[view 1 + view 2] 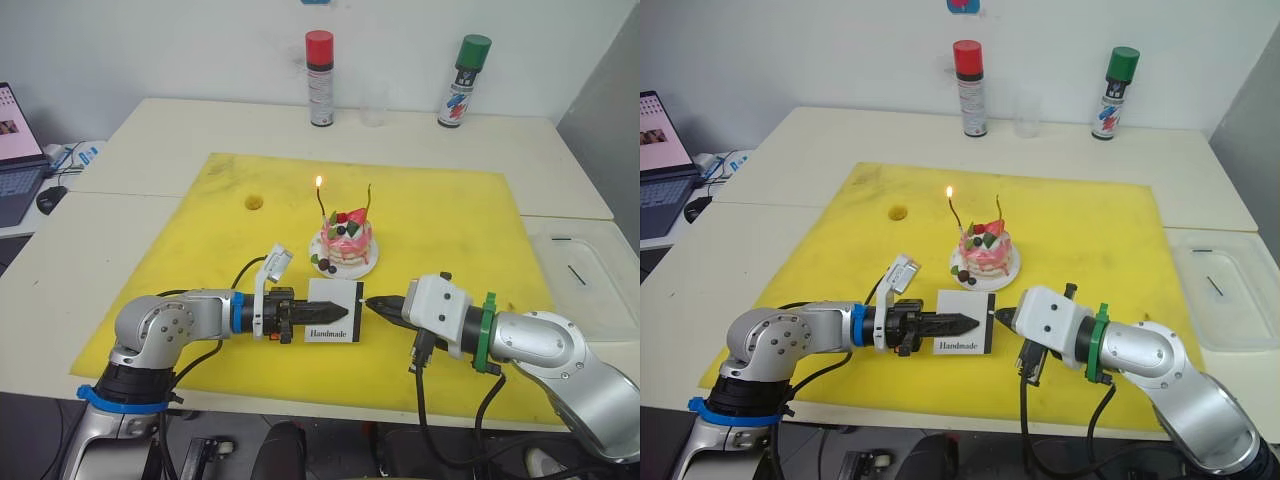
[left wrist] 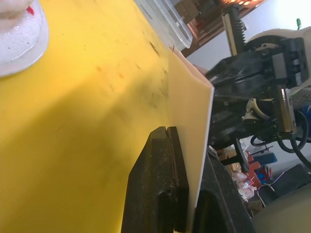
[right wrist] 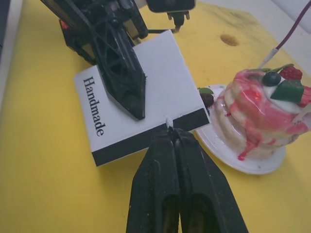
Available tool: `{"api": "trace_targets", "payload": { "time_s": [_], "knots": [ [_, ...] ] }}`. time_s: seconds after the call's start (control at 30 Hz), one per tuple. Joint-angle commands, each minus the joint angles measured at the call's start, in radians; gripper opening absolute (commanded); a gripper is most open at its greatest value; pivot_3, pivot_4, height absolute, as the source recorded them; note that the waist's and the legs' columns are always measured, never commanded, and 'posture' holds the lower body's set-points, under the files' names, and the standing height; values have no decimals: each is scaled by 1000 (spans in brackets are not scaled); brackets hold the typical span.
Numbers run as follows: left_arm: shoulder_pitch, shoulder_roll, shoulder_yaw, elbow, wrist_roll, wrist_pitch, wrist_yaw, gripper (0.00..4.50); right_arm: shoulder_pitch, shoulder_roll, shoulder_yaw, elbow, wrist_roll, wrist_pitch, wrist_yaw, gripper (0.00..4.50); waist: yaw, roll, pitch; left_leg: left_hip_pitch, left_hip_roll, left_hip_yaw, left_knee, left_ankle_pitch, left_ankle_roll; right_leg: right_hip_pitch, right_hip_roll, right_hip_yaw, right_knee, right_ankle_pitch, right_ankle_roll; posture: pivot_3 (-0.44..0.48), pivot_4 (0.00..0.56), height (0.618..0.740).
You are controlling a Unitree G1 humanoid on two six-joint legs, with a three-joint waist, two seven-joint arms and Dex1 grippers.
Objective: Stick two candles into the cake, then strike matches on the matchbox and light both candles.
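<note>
Yellow mat (image 1: 440,215) covers the middle of the table in the left eye view. At frame centre the cake (image 1: 346,243) sits on its white plate (image 1: 372,264); two candles stand in it, the left candle (image 1: 321,204) carrying a small flame, the right candle (image 1: 367,199) unlit. Below the cake the matchbox (image 1: 335,310) stands on edge, pinched by the left gripper (image 1: 291,314), which enters from lower left. From lower right the right gripper (image 1: 380,303) meets the box's dark right edge, fingers pressed together. Along the top stand a red-capped can (image 1: 320,78), a clear cup (image 1: 374,104) and a green-capped can (image 1: 464,81); a laptop (image 1: 16,150) lies at the far left, a clear tray (image 1: 585,275) at the right.

Right eye view: same layout, with the left gripper's fingers lying across the box's white face.

Left wrist view: the black fingers (image 2: 160,184) clamp the box, seen edge-on as a pale slab (image 2: 192,131) rising from bottom centre; the plate's rim shows at upper left, the right arm (image 2: 262,77) at upper right.

Right wrist view: the closed fingers (image 3: 177,189) rise from bottom centre, a pale match (image 3: 168,121) tip protruding just at the box's dark striking edge (image 3: 150,135). The word "Handmade" reads at centre left; the cake lies at right.
</note>
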Motion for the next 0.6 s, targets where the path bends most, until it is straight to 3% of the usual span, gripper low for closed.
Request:
{"api": "trace_targets", "payload": {
  "time_s": [0.03,0.6],
  "knots": [
    [-5,7,10,-24,-11,-2,-10,0,-27,8,3,2,-30,-11,-30,15,0,0,0,0,0,0,0,0,0,0,0,0,0,0,0,0,150,724],
    [-3,6,10,-28,-13,-3,-12,0,-24,9,26,-4,-31,-3,-25,15,0,0,0,0,0,0,0,0,0,0,0,0,0,0,0,0,150,724]
  ]
}}
